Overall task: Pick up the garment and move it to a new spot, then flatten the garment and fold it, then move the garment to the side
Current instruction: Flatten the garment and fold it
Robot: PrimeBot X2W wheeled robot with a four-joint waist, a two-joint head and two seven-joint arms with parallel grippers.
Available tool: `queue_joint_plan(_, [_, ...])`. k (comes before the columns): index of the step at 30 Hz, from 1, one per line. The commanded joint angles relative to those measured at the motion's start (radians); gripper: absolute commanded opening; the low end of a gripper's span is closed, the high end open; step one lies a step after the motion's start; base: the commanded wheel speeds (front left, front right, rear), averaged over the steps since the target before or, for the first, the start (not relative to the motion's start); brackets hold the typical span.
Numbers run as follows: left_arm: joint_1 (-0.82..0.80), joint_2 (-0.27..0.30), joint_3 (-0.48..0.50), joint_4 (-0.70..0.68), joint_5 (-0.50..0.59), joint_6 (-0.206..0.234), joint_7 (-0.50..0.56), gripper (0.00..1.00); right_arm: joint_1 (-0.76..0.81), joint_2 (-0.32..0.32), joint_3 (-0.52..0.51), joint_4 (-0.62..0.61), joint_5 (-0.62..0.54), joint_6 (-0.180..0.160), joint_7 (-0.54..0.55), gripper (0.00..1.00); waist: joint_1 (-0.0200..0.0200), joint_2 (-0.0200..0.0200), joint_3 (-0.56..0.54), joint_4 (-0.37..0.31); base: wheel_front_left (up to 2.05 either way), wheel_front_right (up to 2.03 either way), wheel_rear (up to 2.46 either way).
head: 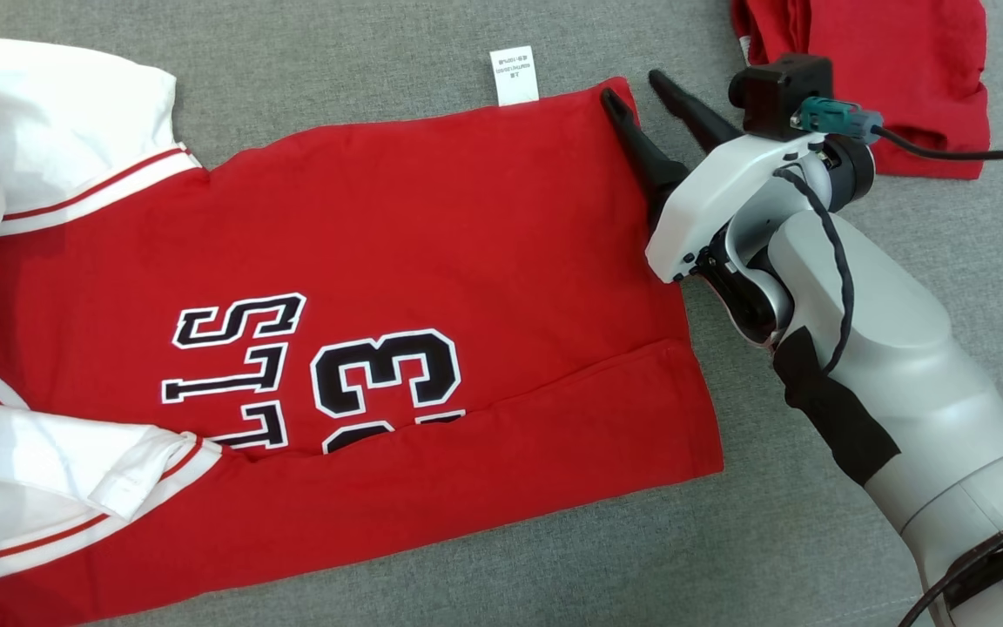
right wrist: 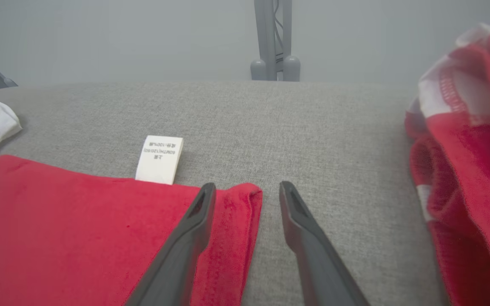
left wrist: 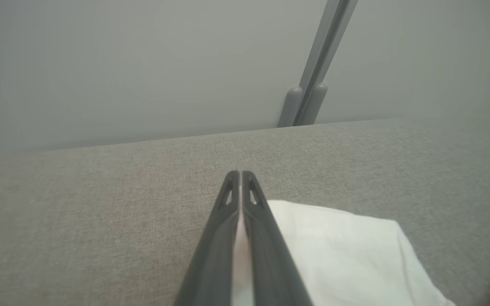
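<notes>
Item: red cotton jersey with white sleeves and black-and-white lettering. It lies spread flat on the grey woven fabric surface, lower edge folded up over the print.
Attached: white rectangular care label, projecting from the jersey's far edge.
Right gripper: fingers apart, straddling the far right corner of the jersey, one finger over red cloth, the other over bare surface.
Left gripper: fingers pressed together, resting over the white sleeve; whether sleeve cloth is caught between them is unclear.
Also present: crumpled red cloth with white trim, well apart at far right.
</notes>
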Motion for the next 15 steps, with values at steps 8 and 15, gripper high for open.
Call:
queue_joint_plan(8, [-0.042, -0.005, -0.042, -0.002, -0.032, -0.001, -0.021, 0.00, -0.057, -0.005, 0.066, 0.058, 0.048, 0.000, -0.027, 0.00, -0.0001, 0.0000, 0.012, 0.012, 0.00, 0.00, 0.00])
queue_joint_plan(15, [-0.055, 0.003, -0.058, -0.022, -0.060, -0.001, -0.064, 0.00, -0.072, -0.005, 0.074, 0.071, 0.072, 0.000, -0.089, 0.00, -0.0001, 0.0000, -0.005, 0.026, 0.00, 0.00, 0.00])
